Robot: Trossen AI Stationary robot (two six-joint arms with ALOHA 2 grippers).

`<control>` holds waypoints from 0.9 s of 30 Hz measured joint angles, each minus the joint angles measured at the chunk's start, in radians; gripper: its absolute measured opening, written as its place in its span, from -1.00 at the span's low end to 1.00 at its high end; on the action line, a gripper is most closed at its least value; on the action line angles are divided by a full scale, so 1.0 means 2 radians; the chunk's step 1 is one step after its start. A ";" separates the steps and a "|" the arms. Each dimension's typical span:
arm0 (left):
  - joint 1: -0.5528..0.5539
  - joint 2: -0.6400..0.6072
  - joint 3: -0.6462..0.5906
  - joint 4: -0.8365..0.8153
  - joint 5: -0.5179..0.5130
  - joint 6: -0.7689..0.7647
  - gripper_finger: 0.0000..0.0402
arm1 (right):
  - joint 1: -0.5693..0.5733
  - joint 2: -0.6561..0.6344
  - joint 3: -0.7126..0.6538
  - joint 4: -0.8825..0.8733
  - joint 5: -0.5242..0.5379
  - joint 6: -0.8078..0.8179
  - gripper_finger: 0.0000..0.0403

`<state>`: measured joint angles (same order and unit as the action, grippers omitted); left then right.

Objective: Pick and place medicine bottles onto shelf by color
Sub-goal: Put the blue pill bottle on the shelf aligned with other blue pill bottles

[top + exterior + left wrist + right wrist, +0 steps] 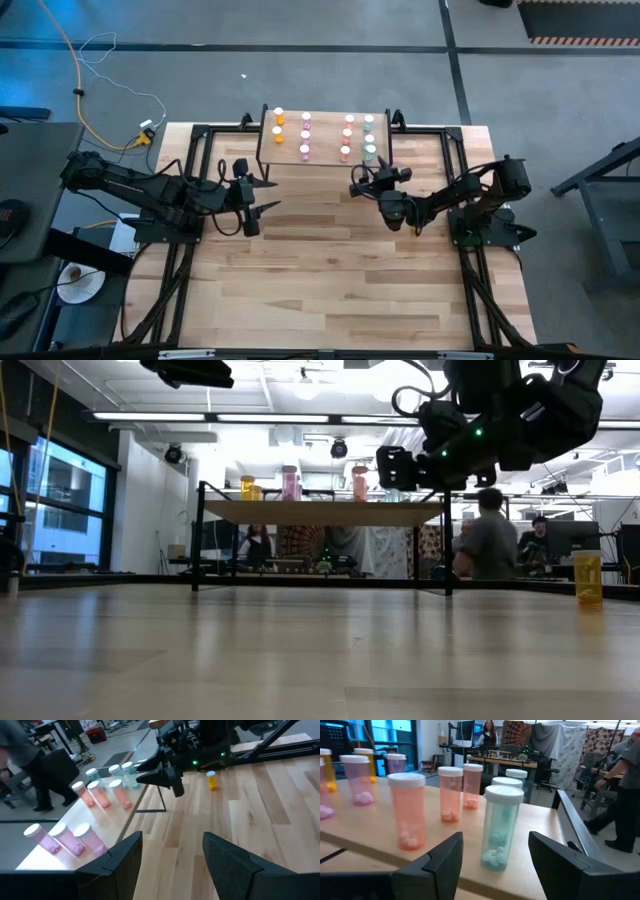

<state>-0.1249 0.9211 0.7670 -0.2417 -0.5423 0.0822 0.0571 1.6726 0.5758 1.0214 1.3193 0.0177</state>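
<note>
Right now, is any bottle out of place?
Yes. One orange bottle stands alone on the table, off the shelf, on the right arm's side. The rest stand upright on the shelf in colour rows.

White-capped medicine bottles (502, 827) with teal-green, salmon-red, pink and orange bodies on light-wood shelf (445, 857) with black legs, one orange bottle (212, 780) on pale striped-plank table (330, 270), both arms and each tool black, grey floor (300, 70), yellow cable (75, 75).
</note>
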 joint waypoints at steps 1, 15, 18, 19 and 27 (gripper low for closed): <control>0.000 0.000 0.000 0.000 0.000 0.000 -0.01 | 0.003 0.000 0.000 0.000 0.001 0.000 0.08; 0.000 0.000 0.000 0.001 -0.014 0.000 -0.01 | 0.083 0.001 0.000 0.033 0.040 -0.003 0.08; 0.000 0.000 0.000 -0.008 -0.017 0.000 -0.01 | 0.104 0.001 0.000 0.051 0.042 -0.020 0.08; 0.000 0.000 0.000 -0.013 -0.018 0.000 -0.01 | 0.111 0.001 0.000 0.056 0.042 -0.025 0.08; 0.000 0.000 0.000 -0.044 0.002 -0.029 -0.01 | 0.172 0.001 0.000 0.101 0.076 -0.066 0.08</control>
<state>-0.1249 0.9211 0.7670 -0.3303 -0.5374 0.0248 0.4013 1.6737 0.5758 1.2225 1.4716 -0.1139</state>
